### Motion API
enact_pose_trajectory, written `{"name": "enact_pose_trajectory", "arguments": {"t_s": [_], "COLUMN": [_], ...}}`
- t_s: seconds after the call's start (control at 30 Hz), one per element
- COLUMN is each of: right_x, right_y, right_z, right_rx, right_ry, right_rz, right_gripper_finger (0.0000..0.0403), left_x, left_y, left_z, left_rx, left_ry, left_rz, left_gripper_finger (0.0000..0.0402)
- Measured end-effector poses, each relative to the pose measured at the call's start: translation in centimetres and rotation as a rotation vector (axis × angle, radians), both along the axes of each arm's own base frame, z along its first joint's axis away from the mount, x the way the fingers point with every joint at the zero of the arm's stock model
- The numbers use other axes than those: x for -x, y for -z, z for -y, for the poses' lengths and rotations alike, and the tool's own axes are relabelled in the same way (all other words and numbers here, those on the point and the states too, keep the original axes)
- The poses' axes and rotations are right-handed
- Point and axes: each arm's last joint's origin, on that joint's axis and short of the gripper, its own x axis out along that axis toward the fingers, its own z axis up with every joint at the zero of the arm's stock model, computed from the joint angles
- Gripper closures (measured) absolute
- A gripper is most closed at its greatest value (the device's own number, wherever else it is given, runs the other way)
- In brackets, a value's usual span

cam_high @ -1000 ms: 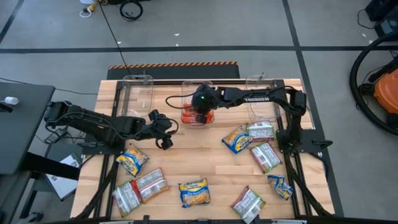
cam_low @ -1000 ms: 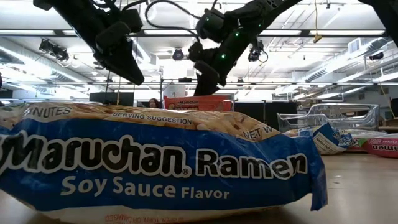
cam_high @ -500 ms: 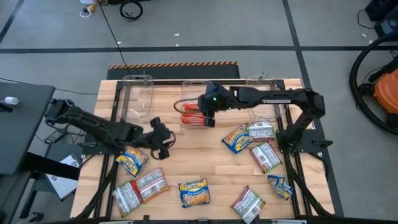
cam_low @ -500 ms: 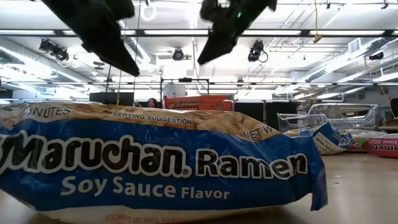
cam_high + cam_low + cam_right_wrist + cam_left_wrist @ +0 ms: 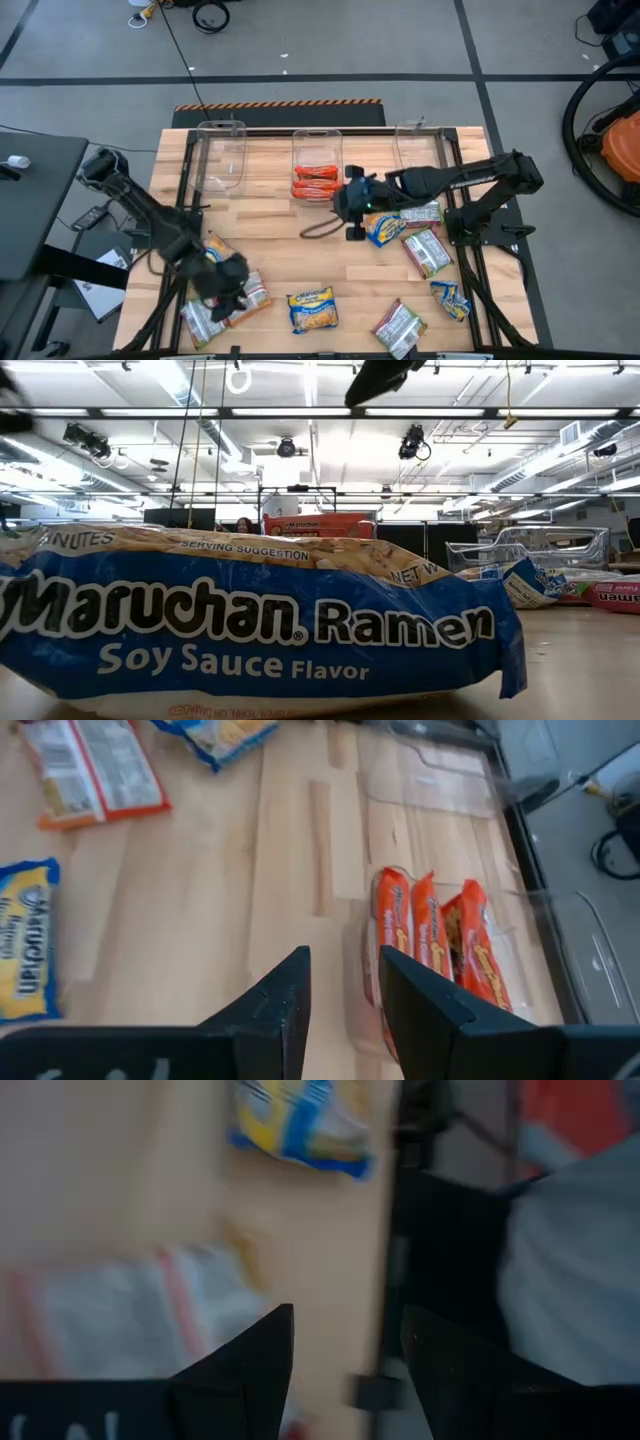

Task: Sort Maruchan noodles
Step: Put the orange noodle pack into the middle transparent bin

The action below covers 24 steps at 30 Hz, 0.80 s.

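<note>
My left gripper (image 5: 228, 288) hangs over the silvery packets (image 5: 226, 303), well in front of the middle bin (image 5: 318, 150), fingers parted, empty. Right gripper (image 5: 352, 207), nearer that bin, likewise parted, empty. Orange-red packets (image 5: 316, 182) stand inside it.

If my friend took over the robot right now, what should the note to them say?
Left gripper: open, empty, over the silvery packets at the near left.
Right gripper: open, empty, mid-table beside a yellow-and-blue packet.
Done: orange-red packets stand in the middle clear bin.
Left: the other two bins look empty; the yellow-and-blue and silvery packets lying loose on the table need sorting.
</note>
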Motion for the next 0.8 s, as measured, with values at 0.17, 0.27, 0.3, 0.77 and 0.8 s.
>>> {"name": "enact_pose_trajectory", "arguments": {"t_s": [0.17,0.27,0.3,0.77,0.8], "right_x": [0.3,0.4,0.5,1.8,1.8], "right_y": [-0.1,-0.1,-0.1,0.0,0.0], "right_z": [-1.7,-2.6,-3.0,-6.9,-7.0], "right_rx": [0.013,-0.017,-0.027,-0.134,-0.143], "right_ry": [-0.009,0.003,0.002,-0.022,-0.017], "right_rz": [0.016,0.025,0.026,0.033,0.034], "right_gripper_finger": [0.0278,0.0278,0.0278,0.0278,0.0278], "left_x": [1.3,2.0,2.2,0.8,0.6], "left_y": [-1.8,-1.5,-1.1,4.7,4.9], "left_z": [3.4,4.9,5.2,5.3,5.1], "left_rx": [0.021,-0.039,-0.059,-0.266,-0.289], "left_ry": [-0.050,-0.040,-0.045,0.160,0.178], "left_rz": [0.030,-0.063,-0.107,-0.473,-0.476], "left_gripper_finger": [0.0233,0.0245,0.0246,0.0248,0.0248]}}
